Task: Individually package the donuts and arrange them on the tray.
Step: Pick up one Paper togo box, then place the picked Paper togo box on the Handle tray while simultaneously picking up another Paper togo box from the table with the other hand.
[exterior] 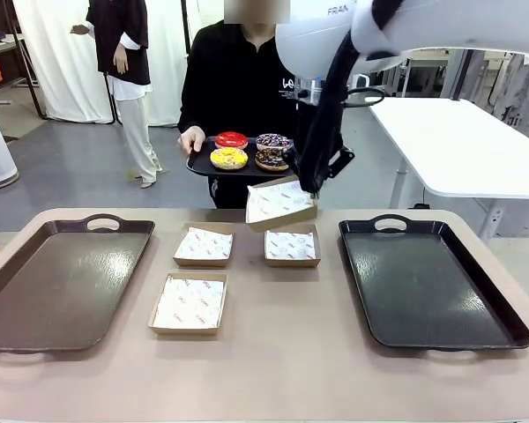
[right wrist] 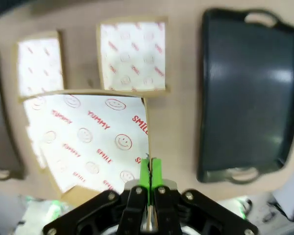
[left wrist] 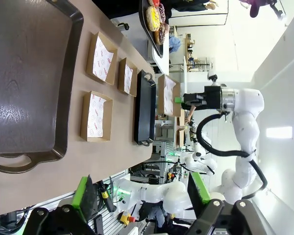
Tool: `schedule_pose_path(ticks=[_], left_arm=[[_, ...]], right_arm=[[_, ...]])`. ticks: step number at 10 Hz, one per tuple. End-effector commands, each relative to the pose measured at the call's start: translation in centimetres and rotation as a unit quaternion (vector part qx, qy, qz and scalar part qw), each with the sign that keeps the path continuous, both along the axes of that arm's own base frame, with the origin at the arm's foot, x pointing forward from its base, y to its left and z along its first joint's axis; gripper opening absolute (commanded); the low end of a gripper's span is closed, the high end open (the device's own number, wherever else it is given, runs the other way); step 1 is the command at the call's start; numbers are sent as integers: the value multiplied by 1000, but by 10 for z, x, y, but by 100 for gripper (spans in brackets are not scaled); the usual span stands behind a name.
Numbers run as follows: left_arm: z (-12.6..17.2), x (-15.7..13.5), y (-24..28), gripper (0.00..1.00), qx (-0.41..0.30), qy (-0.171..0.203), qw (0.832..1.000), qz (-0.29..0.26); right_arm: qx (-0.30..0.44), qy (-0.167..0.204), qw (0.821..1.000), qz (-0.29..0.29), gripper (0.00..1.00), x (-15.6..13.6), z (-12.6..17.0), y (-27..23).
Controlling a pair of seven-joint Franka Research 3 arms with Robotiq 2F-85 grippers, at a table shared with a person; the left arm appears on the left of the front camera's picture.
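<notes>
The right fingers (right wrist: 149, 171) are pinching shut on the rim of 1 paper-lined box (exterior: 280, 204). They are holding it clear of the desk (exterior: 273, 370), with its open face tipping toward the robot's side. The left fingers (left wrist: 84, 193) are standing wide apart with nothing between them, and the brown tray (left wrist: 29, 73) is lying ahead of their tips.

The 4 donuts (exterior: 271, 159) are sitting just beyond the right fingers, on a small black tray (exterior: 198, 165) that a person's hand (exterior: 191, 139) is holding out past the far edge of the desk. Each is lying flat with its hole facing up. Being rings, they are showing no long axis. Together they are forming a 2-by-2 block, with the red donut (exterior: 231, 139) and yellow donut (exterior: 228, 159) on the side farther from the right fingers.

The step in hand is probably offering a first box for a donut. None is packaged yet, and 3 more boxes (exterior: 204, 246) are waiting on the desk below the right fingers. The next move is calling for levelling the box beside the small tray and a firm pinch, since a donut's weight would be pulling against 1 gripped edge.
</notes>
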State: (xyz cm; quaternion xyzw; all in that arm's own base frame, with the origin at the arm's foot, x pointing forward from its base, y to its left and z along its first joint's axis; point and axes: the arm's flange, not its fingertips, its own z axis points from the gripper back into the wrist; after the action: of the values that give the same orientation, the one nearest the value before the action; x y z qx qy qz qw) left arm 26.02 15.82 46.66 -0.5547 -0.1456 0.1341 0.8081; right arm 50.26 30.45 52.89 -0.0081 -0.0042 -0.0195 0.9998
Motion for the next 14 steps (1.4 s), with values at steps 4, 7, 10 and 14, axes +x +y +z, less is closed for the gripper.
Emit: schedule_pose_path(ticks=[4, 7, 10, 14], left_arm=[[0, -1, 1, 100, -5, -8, 1000, 2], [0, -1, 1, 100, -5, -8, 1000, 2], [0, -1, 1, 100, -5, -8, 1000, 2], [0, -1, 1, 100, -5, -8, 1000, 2]], right_arm=[[0, -44, 999, -31, 0, 37, -3, -12], [12, -20, 999, -23, 0, 38, 1, -7], [12, -20, 999, -23, 0, 38, 1, -7], [12, -20, 999, -23, 0, 38, 1, -7]])
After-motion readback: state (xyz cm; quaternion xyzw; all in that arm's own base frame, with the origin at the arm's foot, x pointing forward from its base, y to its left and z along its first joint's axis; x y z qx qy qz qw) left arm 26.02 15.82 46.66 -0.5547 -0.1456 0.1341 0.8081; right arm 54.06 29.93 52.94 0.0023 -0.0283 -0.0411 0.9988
